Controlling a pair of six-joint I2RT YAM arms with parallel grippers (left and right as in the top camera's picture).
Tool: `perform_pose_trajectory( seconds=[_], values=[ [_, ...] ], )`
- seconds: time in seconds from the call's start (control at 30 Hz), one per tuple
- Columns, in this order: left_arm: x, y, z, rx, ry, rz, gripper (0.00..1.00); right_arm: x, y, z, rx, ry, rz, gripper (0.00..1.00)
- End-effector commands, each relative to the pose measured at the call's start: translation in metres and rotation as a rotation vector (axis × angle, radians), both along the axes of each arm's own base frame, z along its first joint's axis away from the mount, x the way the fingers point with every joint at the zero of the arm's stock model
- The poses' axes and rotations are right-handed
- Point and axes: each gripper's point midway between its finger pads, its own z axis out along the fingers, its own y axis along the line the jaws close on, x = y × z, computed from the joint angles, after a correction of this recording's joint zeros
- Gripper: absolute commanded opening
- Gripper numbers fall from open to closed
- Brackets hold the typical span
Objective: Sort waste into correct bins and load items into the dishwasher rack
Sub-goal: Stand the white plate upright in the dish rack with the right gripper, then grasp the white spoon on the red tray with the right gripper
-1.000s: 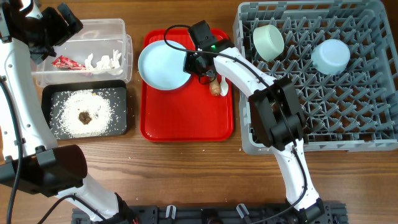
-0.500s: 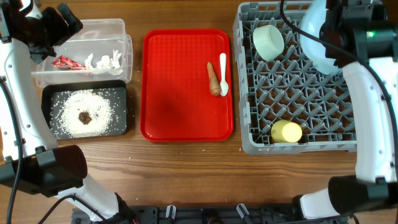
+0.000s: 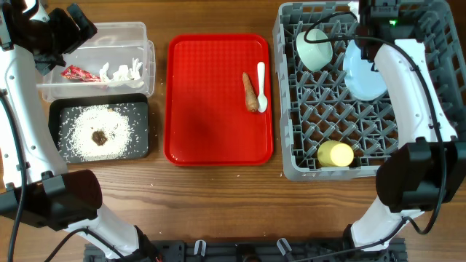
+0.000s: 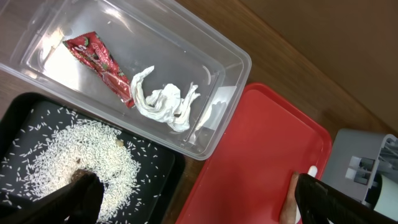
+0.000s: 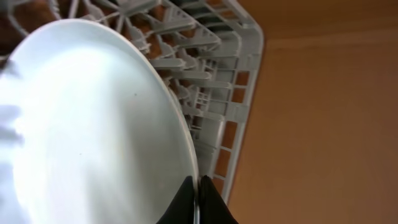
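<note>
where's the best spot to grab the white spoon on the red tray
The white spoon lies flat on the red tray, and the carrot stick crowds its near end on the left. So probably the far handle end, from straight above, pincer closing across the thin handle.

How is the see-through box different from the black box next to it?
The clear tub is see-through and looks deeper; the black tray is dark and shallower. The clear tub holds a red wrapper and white tissue; the black tray holds rice and a brown lump. Both are rectangular.
</note>
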Motion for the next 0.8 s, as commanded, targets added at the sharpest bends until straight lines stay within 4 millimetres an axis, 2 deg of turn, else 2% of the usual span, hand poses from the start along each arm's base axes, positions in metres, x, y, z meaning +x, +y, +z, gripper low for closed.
perform_pose_trajectory(
  seconds=[0.0,0.03,0.1,0.13,0.2,0.23,0.27,0.3,0.33,0.37,0.4,0.43,0.47,0.53,0.57,0.63,0.67,0.77],
  values=[
    [-0.005,0.001,0.012,0.009,-0.027,0.014,1.00,0.007,0.022,-0.016,0.114,0.011,0.067,0.87],
    [-0.005,0.001,0.012,0.009,-0.027,0.014,1.00,0.010,0.026,-0.017,0.152,-0.019,0.050,1.00],
    [-0.005,0.001,0.012,0.009,-0.027,0.013,1.00,0.013,0.041,-0.008,0.244,-0.056,0.085,1.00],
    [-0.005,0.001,0.012,0.009,-0.027,0.014,1.00,0.015,0.050,0.007,0.308,-0.117,0.080,1.00],
    [-0.005,0.001,0.012,0.009,-0.027,0.014,1.00,0.019,0.074,0.050,0.502,-0.286,0.077,1.00],
    [-0.005,0.001,0.012,0.009,-0.027,0.014,1.00,0.018,0.109,0.072,0.736,-0.352,0.129,1.00],
    [-0.005,0.001,0.012,0.009,-0.027,0.014,1.00,0.010,0.151,0.080,0.954,-0.304,0.255,1.00],
    [-0.005,0.001,0.012,0.009,-0.027,0.014,1.00,0.004,0.175,0.086,1.092,-0.267,0.312,0.99],
    [-0.005,0.001,0.012,0.009,-0.027,0.014,1.00,-0.006,0.215,0.091,1.343,-0.177,0.370,0.96],
    [-0.005,0.001,0.012,0.009,-0.027,0.014,1.00,-0.008,0.239,0.086,1.430,-0.118,0.382,0.89],
    [-0.005,0.001,0.012,0.009,-0.027,0.014,1.00,-0.002,0.257,0.067,1.417,-0.090,0.351,0.85],
    [-0.005,0.001,0.012,0.009,-0.027,0.014,1.00,0.006,0.266,0.041,1.355,-0.085,0.234,0.85],
    [-0.005,0.001,0.012,0.009,-0.027,0.014,1.00,0.008,0.276,0.017,1.294,-0.075,0.144,0.84],
    [-0.005,0.001,0.012,0.009,-0.027,0.014,1.00,0.004,0.299,-0.029,1.196,-0.082,-0.096,0.75],
    [-0.005,0.001,0.012,0.009,-0.027,0.014,1.00,0.003,0.304,-0.050,1.138,-0.111,-0.208,0.71],
    [-0.005,0.001,0.012,0.009,-0.027,0.014,1.00,0.002,0.308,-0.075,1.051,-0.138,-0.269,0.72],
    [-0.005,0.001,0.012,0.009,-0.027,0.014,1.00,-0.002,0.315,-0.094,1.019,-0.106,-0.273,0.71],
    [-0.005,0.001,0.012,0.009,-0.027,0.014,1.00,-0.013,0.307,-0.132,0.930,-0.033,-0.320,0.71]
  ],
)
